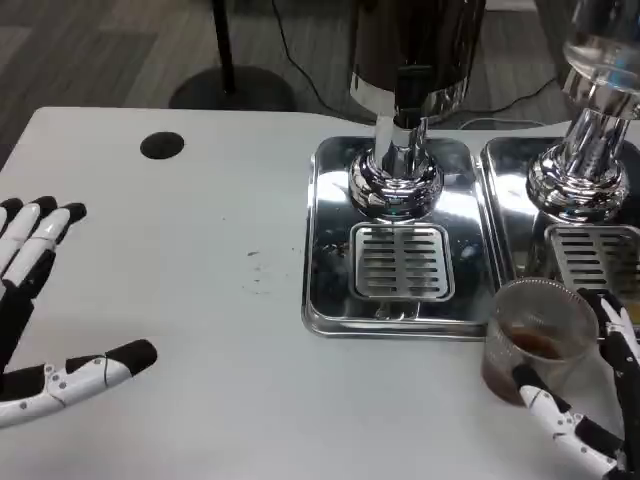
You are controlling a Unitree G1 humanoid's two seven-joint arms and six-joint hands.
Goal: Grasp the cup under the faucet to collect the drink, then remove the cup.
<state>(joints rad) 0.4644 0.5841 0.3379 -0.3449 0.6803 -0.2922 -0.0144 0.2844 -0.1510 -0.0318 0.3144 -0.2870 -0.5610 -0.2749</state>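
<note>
The right robot hand (pixel 590 400) is open round the cup (pixel 538 340) at the near right corner, one finger curling across the front low down and another up the right side, but it's not gripping it. Cup is clear plastic, soft-looking, w/ a bit of brown drink pooled in the bottom. It's at the bit of counter (pixel 230 330) just in front of the near edge of the drip trays, not under any faucet, so imo the collect step is done and the cup is already pulled out; can't tell if it's lifted or resting tbh. Left robot hand (pixel 40 310) is over on the near left, fingers spread wide, holding nothing, hovering or lying on the counter. Farther back: left drip tray (pixel 325 250), mirror-shiny steel w/ rounded corners and a slotted grate in the middle, and the chrome faucet base (pixel 395 185) bulging above it under a dark dispenser body. A 2nd tray (pixel 505 215) and chrome base (pixel 583 180) sit to the right. Counter is matte white, a few specks, w/ a round black hole (pixel 162 146) far left.
</note>
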